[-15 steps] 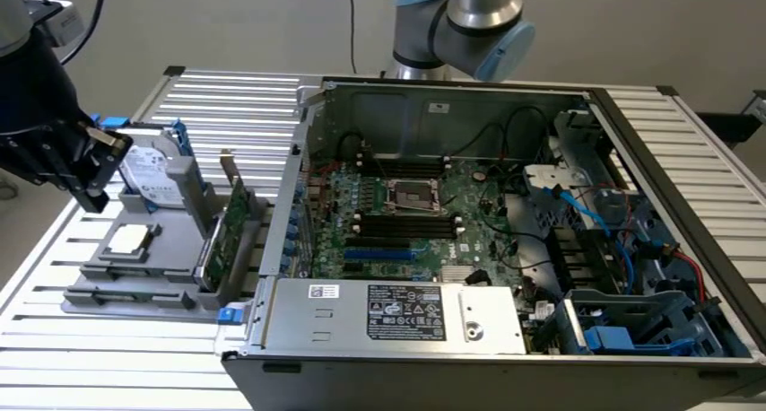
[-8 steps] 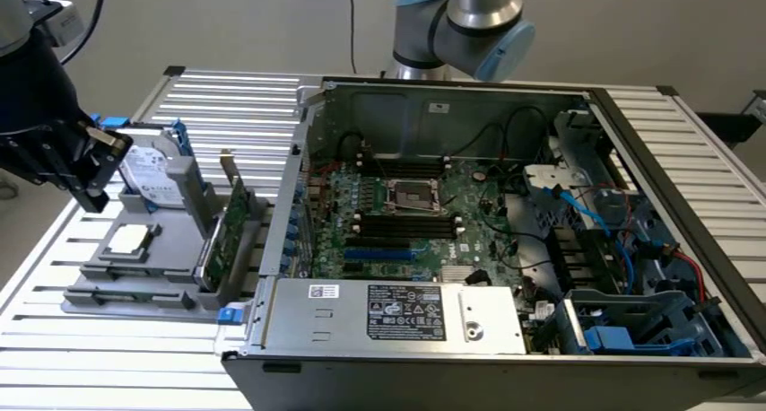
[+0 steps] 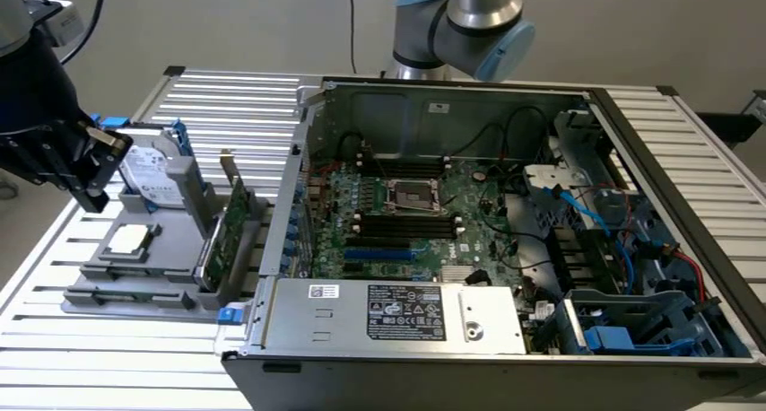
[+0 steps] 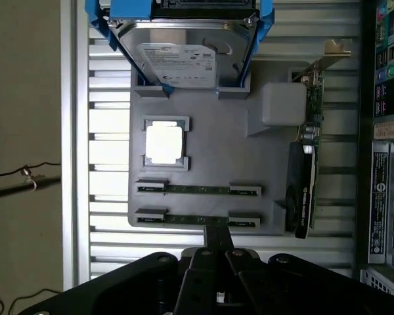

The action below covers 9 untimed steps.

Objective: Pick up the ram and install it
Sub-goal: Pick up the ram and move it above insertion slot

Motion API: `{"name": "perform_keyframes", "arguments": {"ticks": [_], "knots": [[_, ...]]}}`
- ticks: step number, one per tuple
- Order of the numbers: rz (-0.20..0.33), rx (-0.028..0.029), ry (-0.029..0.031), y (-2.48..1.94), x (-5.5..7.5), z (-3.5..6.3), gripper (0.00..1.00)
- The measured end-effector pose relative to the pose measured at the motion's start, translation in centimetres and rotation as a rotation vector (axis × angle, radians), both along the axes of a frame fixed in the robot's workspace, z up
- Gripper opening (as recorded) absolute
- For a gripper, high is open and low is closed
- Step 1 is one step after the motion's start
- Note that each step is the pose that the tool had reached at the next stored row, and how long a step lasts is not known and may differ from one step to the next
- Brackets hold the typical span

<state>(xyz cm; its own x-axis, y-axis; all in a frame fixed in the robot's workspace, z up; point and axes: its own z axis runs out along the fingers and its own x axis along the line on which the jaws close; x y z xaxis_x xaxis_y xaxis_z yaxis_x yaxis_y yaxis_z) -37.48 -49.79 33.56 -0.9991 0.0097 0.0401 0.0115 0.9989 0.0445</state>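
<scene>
Two ram sticks, thin green strips seen edge-on, lie in end clips on the grey holder tray point(image 4: 210, 151): one point(image 4: 197, 189) farther from my fingers, one point(image 4: 184, 220) closer. My black gripper point(image 4: 217, 237) is shut with nothing between its fingers, and its tip overlaps the closer ram stick from above. In the exterior view the gripper point(image 3: 91, 198) hangs above the tray point(image 3: 168, 249) at the exterior view's left. The open computer case point(image 3: 503, 231) shows the motherboard with black memory slots point(image 3: 407, 222).
The tray also carries a silver hard drive in blue rails point(image 4: 180, 59), a square processor point(image 4: 165, 143) and a tall green expansion card with a metal bracket point(image 4: 305, 170). The tray and the case rest on a ribbed metal table point(image 3: 239, 106). The power supply point(image 3: 396, 312) fills the case's near end.
</scene>
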Motion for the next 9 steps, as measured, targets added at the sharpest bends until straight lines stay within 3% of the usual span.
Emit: {"name": "perform_keyframes", "arguments": {"ticks": [5, 9], "knots": [[0.005, 0.0, -0.0009, -0.01, -0.05, -0.11, 0.11], [0.074, 0.0003, -0.0102, 0.0, -0.04, -0.2, 0.11]]}}
